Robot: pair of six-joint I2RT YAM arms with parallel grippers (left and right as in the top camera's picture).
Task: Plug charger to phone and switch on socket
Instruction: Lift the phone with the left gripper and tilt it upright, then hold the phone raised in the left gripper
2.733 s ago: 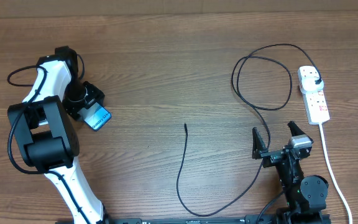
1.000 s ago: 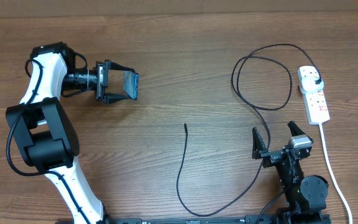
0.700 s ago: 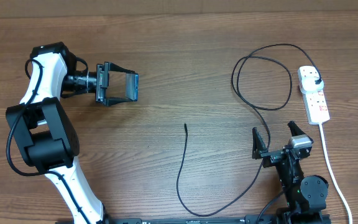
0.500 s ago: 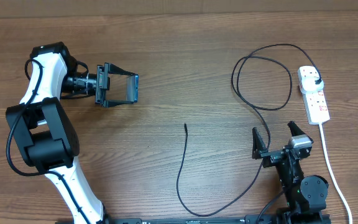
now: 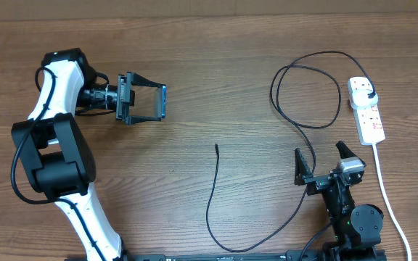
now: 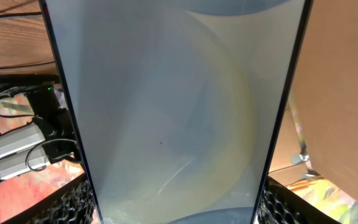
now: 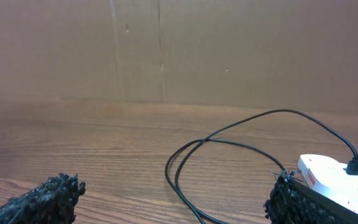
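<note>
Clamps the phone (image 5: 163, 101) in the left gripper (image 5: 160, 103), far left of the socket (image 5: 369, 116), screen edge-on from overhead. Spreads the right gripper (image 5: 318, 152) wide and empty, near the socket's lower left. Shows the charger (image 5: 210, 199) plugged into the socket, cable looping leftward, tip lying free.

Overhead, the light is bright, even and diffuse, falling from above. The table (image 5: 216, 87) shows crisp grain with no glare, and only a faint, soft shadow hugs the left arm (image 5: 49, 145).

In the left wrist view the phone (image 6: 173, 112) sits so close that it looks soft. Its screen is washed pale with milky curved reflections, and the corners behind it are blurred.

The right wrist view is dimmer and warm brown. The right gripper (image 7: 169, 205) shows only as dark, fuzzy fingertips (image 7: 51, 194) in the bottom corners, while the charger (image 7: 229, 134) and socket (image 7: 334, 174) are fairly sharp.
</note>
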